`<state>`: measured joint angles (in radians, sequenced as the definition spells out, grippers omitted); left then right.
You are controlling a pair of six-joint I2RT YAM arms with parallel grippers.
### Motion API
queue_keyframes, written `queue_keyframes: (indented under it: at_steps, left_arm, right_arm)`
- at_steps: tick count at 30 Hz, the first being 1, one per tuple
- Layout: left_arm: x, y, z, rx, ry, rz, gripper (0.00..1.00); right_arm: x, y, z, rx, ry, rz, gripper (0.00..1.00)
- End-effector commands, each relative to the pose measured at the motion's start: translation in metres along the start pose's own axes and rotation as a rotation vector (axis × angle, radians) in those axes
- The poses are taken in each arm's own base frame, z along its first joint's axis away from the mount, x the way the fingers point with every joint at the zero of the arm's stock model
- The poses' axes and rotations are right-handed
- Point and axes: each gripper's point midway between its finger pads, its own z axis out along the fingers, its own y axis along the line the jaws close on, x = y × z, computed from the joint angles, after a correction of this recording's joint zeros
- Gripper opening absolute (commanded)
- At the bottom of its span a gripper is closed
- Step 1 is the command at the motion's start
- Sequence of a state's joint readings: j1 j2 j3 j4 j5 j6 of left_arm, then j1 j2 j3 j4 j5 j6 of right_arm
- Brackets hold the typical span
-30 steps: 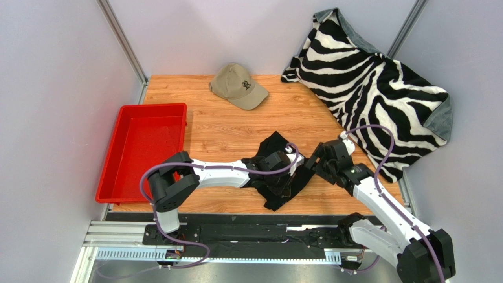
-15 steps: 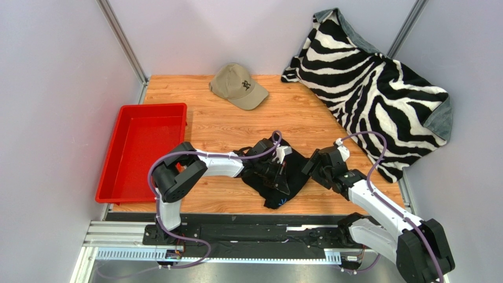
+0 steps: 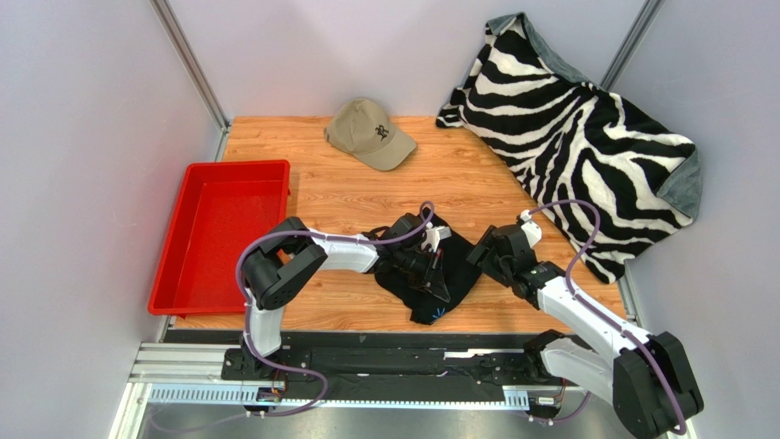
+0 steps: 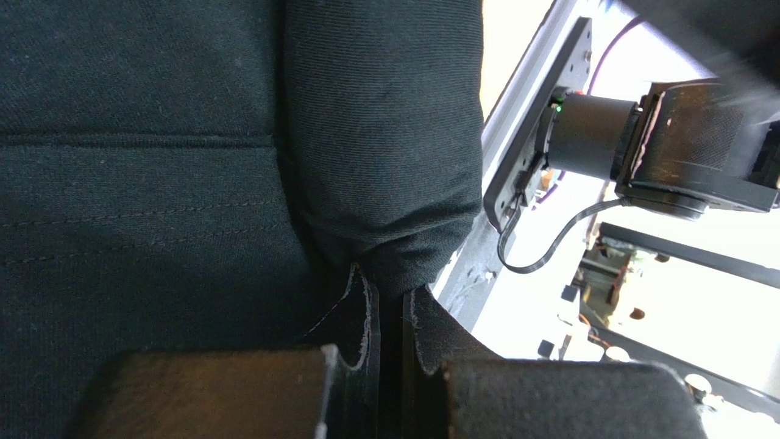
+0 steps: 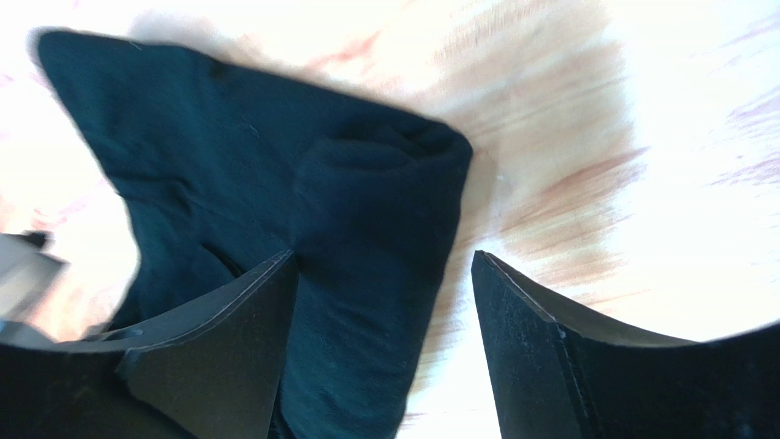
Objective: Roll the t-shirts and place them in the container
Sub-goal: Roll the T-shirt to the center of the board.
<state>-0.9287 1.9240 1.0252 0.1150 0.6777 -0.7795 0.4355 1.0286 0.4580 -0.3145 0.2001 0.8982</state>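
Observation:
The black t-shirt [image 3: 417, 291] lies bunched and partly rolled near the table's front middle. My left gripper [image 3: 436, 265] rests on top of it. In the left wrist view the t-shirt [image 4: 137, 183] fills the left and middle of the picture, and a fold of it runs down into the left gripper [image 4: 392, 297], which is shut on the cloth. My right gripper [image 3: 482, 258] sits at the shirt's right edge. In the right wrist view the right gripper [image 5: 384, 261] is open, and a rolled edge of the t-shirt [image 5: 366, 210] lies between its fingers, nearer the left one.
A red tray [image 3: 233, 167] stands at the left. A tan cap [image 3: 371, 133] sits at the back middle. A zebra-striped blanket [image 3: 586, 137] covers the back right corner and hangs over the table's right edge. The arms' mounting rail [image 3: 366, 352] runs along the front.
My left arm has turned its gripper in place. The right gripper has moved a little left, up to the shirt's right edge.

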Motion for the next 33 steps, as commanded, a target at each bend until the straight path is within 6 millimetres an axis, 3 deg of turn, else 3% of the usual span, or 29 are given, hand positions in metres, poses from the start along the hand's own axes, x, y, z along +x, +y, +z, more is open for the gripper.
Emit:
queue_keyframes:
  at_steps: [1,4,9,15,18,22,23,25,26,31,33]
  left_arm:
    - [0.016,0.001,0.003,0.022,0.074,-0.046,0.0]
    - [0.017,0.002,0.004,0.023,0.078,-0.048,0.0]
    - [0.017,0.005,0.006,0.019,0.082,-0.056,0.0]
    - [0.018,0.006,0.006,0.014,0.083,-0.059,0.0]
    - [0.018,0.005,0.005,0.014,0.083,-0.053,0.0]
    - [0.016,0.003,-0.002,-0.001,0.06,-0.013,0.0]
    - [0.019,0.007,-0.005,-0.029,0.061,-0.013,0.0]
    - [0.011,0.008,-0.012,-0.079,0.012,0.049,0.14]
    - [0.016,0.011,-0.015,-0.11,0.025,0.06,0.25]
    - [0.008,0.005,-0.029,-0.195,-0.045,0.141,0.51]
    - [0.006,-0.001,-0.032,-0.237,-0.068,0.19,0.57]
  right_arm:
    - [-0.031,0.012,-0.009,-0.056,-0.148,0.044,0.74]
    - [-0.031,0.012,-0.011,-0.061,-0.156,0.043,0.74]
    - [-0.02,0.004,0.002,-0.016,-0.112,0.027,0.73]
    - [-0.014,0.001,0.012,0.027,-0.072,-0.006,0.65]
    - [-0.018,-0.003,0.009,0.084,-0.058,-0.023,0.54]
    - [-0.029,-0.013,0.0,0.219,-0.034,-0.084,0.03]
    - [-0.03,-0.015,-0.002,0.242,-0.019,-0.12,0.0]
    - [-0.031,-0.018,-0.003,0.309,0.03,-0.171,0.0]
    - [-0.03,-0.021,-0.004,0.331,0.053,-0.207,0.0]
    - [-0.016,-0.025,0.004,0.379,0.182,-0.291,0.0]
    - [-0.008,-0.03,0.011,0.4,0.229,-0.31,0.0]
